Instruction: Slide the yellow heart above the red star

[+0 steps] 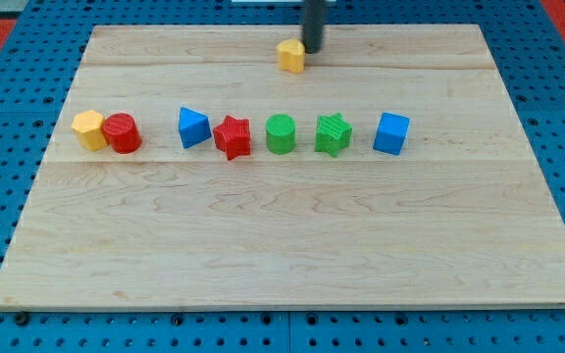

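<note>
The yellow heart (290, 56) lies near the view's top edge of the wooden board, a little right of centre. My tip (313, 49) stands just to its right, touching or almost touching it. The red star (231, 136) lies in a row of blocks across the board's middle, below and to the left of the heart. The rod comes down from the view's top.
The row holds, from the view's left, a yellow hexagon (89, 129), a red cylinder (122, 133), a blue triangle (193, 127), the red star, a green cylinder (281, 134), a green star (333, 134) and a blue cube (391, 133). The wooden board (292, 245) rests on a blue pegboard.
</note>
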`<state>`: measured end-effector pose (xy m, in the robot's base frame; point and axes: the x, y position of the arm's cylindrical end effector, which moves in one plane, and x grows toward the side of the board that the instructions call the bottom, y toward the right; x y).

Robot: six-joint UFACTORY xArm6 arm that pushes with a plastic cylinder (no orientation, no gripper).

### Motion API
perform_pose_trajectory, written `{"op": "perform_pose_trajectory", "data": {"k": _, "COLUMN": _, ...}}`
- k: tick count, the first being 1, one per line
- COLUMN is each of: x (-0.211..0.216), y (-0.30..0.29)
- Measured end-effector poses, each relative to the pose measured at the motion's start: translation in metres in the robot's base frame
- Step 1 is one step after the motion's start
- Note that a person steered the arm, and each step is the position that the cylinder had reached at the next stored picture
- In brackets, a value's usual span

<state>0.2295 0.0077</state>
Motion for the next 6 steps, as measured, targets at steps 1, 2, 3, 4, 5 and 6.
{"op": "perform_pose_trajectory", "data": {"k": 1, "x": -0.006, "y": -0.079}}
{"op": "perform_pose_trajectory", "data": {"k": 2, "x": -0.013, "y": -0.040}}
{"op": "perform_pose_trajectory", "data": {"k": 3, "x": -0.012, "y": 0.021}}
{"op": "perform_pose_trajectory", "data": {"k": 4, "x": 0.013, "y": 0.011}}
{"op": "perform_pose_trajectory", "data": {"k": 5, "x": 0.034, "y": -0.043}}
{"op": "perform_pose_trajectory", "data": {"k": 6, "x": 0.039, "y": -0.084}}
